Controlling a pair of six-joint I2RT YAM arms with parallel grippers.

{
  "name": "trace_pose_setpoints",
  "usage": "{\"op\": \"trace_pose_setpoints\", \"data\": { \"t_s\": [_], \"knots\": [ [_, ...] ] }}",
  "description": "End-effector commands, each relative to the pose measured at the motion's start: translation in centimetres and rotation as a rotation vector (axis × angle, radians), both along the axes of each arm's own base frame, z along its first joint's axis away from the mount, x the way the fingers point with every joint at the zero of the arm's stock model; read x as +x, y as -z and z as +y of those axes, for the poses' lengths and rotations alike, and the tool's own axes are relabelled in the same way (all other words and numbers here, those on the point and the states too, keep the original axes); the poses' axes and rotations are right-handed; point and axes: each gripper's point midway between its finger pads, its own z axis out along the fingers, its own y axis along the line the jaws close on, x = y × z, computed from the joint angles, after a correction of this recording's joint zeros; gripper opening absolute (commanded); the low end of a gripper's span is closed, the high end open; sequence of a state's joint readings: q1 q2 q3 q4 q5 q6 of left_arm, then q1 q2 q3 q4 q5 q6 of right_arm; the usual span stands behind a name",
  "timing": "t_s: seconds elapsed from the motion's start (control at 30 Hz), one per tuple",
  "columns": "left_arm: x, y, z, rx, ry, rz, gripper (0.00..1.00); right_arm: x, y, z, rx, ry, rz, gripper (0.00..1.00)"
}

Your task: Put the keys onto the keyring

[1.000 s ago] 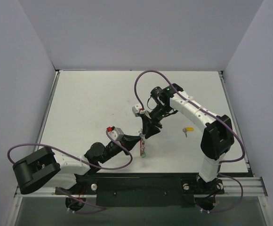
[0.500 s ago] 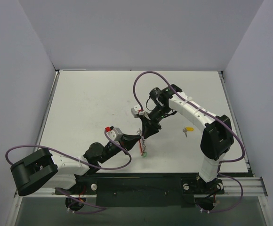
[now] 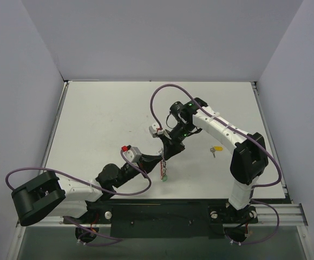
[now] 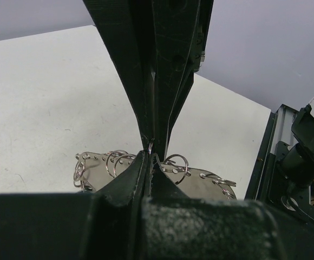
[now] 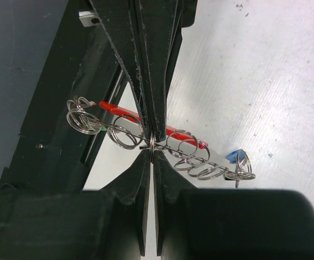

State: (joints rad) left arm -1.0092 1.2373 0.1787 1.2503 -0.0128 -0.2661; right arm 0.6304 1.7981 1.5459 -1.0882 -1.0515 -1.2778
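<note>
Pinching tip to tip just toward 6 o'clock of the bench (image 3: 103, 108) centre, the left gripper (image 4: 149, 156) and the right gripper (image 5: 152, 151) are both fully closed on one thin silvery loop of the keyring (image 5: 125, 131), a red strip strung with wire rings. A blue-capped key (image 5: 234, 156) hangs at its end. A yellow-capped key (image 3: 216, 148) lies alone on the bench, at 3 o'clock from the grippers.

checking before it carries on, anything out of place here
Only the yellow key: it lies alone on the table beside the right arm, apart from the keyring, which the left hand and right hand both pinch shut. Nothing looks spilled or damaged.
</note>
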Motion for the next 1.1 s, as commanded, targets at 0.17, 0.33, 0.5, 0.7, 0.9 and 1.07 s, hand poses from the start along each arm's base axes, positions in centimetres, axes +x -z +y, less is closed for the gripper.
{"op": "trace_pose_setpoints", "data": {
  "t_s": [0.17,0.33,0.5,0.7,0.9,1.07],
  "knots": [
    [-1.1,-4.0,0.6,0.005,0.03,-0.123,0.44,0.6,-0.4,-3.5,-0.367,0.068,-0.108,0.0],
    [-1.4,-3.2,1.5,0.169,-0.004,-0.167,0.56,0.0,-1.1,-5.4,-0.538,0.074,-0.112,0.0],
    [-0.6,-2.6,1.5,0.271,-0.027,-0.199,0.52,-0.2,-0.8,-5.8,-0.604,0.085,-0.156,0.0],
    [0.7,-2.8,-0.3,0.281,-0.044,-0.231,0.45,0.0,-1.1,-5.7,-0.623,0.101,-0.167,0.0],
    [0.9,-3.2,-2.7,0.255,0.0,-0.261,0.43,-0.4,-0.9,-5.5,-0.612,0.091,-0.149,0.0],
    [1.1,-3.8,-3.5,0.233,0.003,-0.275,0.41,-0.5,-0.8,-5.5,-0.61,0.087,-0.143,0.0]
  ]
}}
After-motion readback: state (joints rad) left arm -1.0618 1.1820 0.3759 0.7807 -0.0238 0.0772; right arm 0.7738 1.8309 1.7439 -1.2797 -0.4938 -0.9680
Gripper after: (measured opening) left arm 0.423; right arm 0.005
